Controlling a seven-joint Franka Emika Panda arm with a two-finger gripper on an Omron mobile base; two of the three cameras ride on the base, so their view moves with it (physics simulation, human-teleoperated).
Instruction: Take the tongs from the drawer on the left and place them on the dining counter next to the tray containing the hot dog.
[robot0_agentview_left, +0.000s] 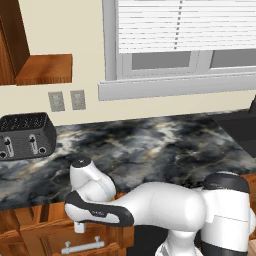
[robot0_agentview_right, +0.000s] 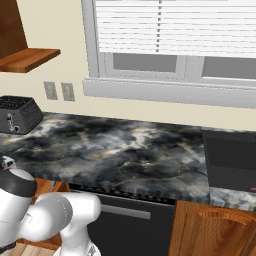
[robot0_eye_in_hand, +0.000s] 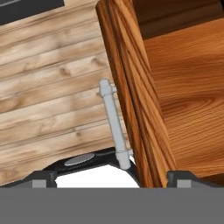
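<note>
The drawer (robot0_eye_in_hand: 131, 87) stands pulled out below the marbled top, and its silver bar handle (robot0_eye_in_hand: 113, 127) runs along the outside of its front panel. Its bare wooden floor (robot0_eye_in_hand: 188, 100) shows past the panel, with nothing lying on the visible part. My gripper (robot0_eye_in_hand: 113, 178) hangs open just above the front panel, one fingertip (robot0_eye_in_hand: 41, 179) on the handle side and the other over the drawer's inside. From the left base view the hand (robot0_agentview_left: 79, 226) points down at the drawer front (robot0_agentview_left: 55, 235) and its handle (robot0_agentview_left: 82, 245). The tongs, the tray and the dining counter are out of view.
A black toaster (robot0_agentview_left: 25, 136) sits at the left of the marbled top (robot0_agentview_left: 150, 145) over the cabinets. A dark appliance front (robot0_agentview_right: 130, 220) and a cabinet door (robot0_agentview_right: 215, 232) lie to the right. A dark basin (robot0_agentview_right: 232, 160) is set in the top's right end. Plank floor (robot0_eye_in_hand: 48, 100) lies below.
</note>
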